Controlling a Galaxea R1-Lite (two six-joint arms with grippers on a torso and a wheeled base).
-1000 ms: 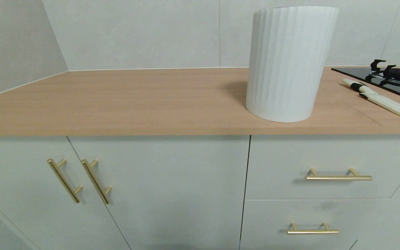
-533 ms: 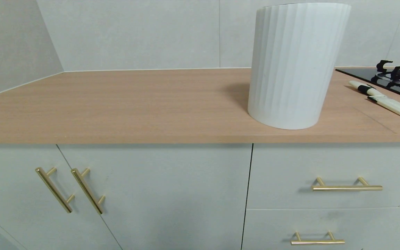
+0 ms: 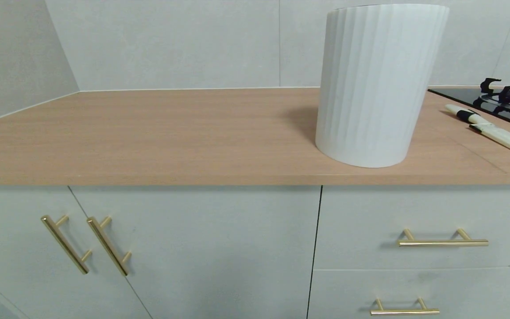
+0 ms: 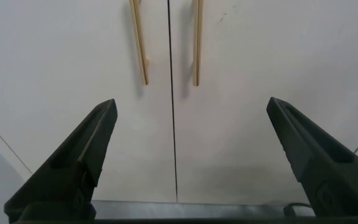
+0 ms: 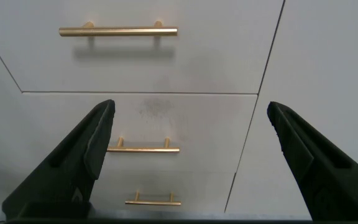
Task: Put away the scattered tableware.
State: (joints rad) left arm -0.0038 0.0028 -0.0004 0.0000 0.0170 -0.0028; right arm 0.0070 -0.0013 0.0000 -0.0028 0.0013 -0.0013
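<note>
Your left gripper point(image 4: 191, 107) hangs spread and empty before the cabinet doors point(image 4: 241, 137) | ribbed white holder point(image 3: 372, 84) stands right of centre on the counter point(image 3: 148, 133) | knife point(image 3: 489, 129) lies at far right, beside the stove point(image 3: 505, 95) | right gripper point(image 5: 190, 107) spread, empty, facing drawers point(image 5: 135, 68).

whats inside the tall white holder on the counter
Not visible. The white holder stands on the counter and is seen from the side, so its ribbed wall covers the inside.
</note>
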